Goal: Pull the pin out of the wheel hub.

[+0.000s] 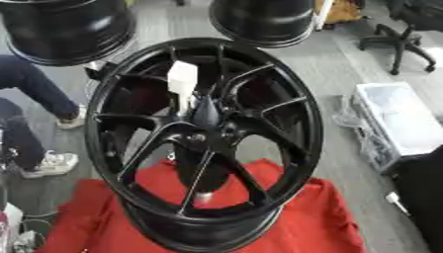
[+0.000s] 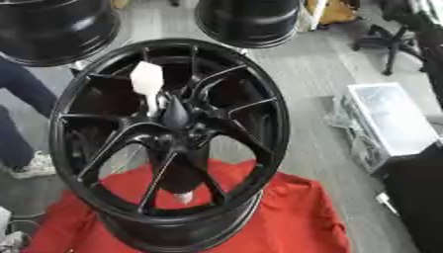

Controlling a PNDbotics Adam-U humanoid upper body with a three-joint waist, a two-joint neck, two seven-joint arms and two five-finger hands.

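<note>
Wheel hub (image 1: 312, 129), black, many-spoked, stood tilted on its rim, face toward the camera, its lower edge resting on a red cloth (image 1: 333, 217).

Pin (image 2: 146, 79): white, thick, block-shaped head on a thin pale stem. It sat in the upper-left part of the wheel face, the head over the gap between spokes and the stem running down toward the centre boss. The stem's lower end stood just left of the dark cone at the centre; whether it was seated in a hole there could not be made out.

Hands: neither showed clearly in either eye view, so no fingers to place the pin against, and whether they were apart, together or clamped on anything could not be told. Nothing was touching the pin's head.

A black column with a pale tip showed through the lower spokes, behind the wheel; what it was, unclear.

Two more black wheels (image 1: 69, 29) (image 1: 264, 22) were beyond, raised above the grey floor; a white bin (image 1: 402, 118) to the right.
</note>
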